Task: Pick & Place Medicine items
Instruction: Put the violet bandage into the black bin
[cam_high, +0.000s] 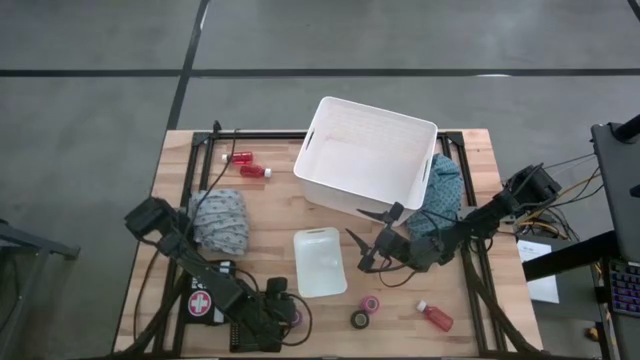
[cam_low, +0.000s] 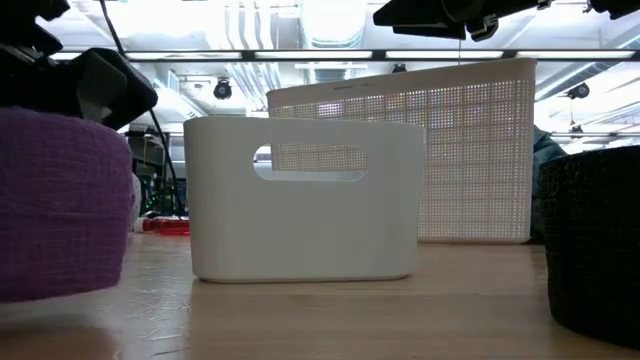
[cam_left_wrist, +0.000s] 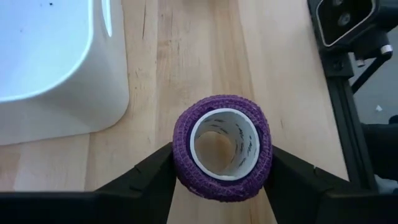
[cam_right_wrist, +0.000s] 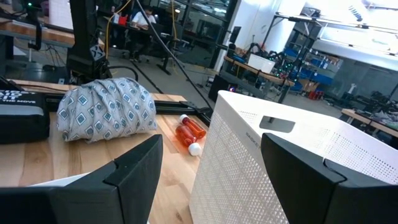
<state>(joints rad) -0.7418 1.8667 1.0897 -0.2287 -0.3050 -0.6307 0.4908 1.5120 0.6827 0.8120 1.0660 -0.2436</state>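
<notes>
Left gripper (cam_left_wrist: 221, 186) sat low at the near edge of the desk (cam_high: 275, 215), jaws closed partway onto a purple tape roll (cam_left_wrist: 222, 146), one finger pressed to each side. Roll hung a little above the wood just beside the small white bin (cam_high: 320, 262).

Right gripper (cam_high: 372, 240) hung above the desk between that bin and the big white basket (cam_high: 365, 155), jaws apart, nothing in them.

Other items unpicked: two red bottles (cam_high: 246, 164) at the far left of the desk, a third red bottle (cam_high: 435, 316) near the front right, a pink roll (cam_high: 370, 303) and a dark roll (cam_high: 360, 319) close together.

Step in hand, by my reading: the grasp of the purple roll. Next move likely calls for a straight lift, then a carry over a container rim before release. Which container is meant, I could not tell.
</notes>
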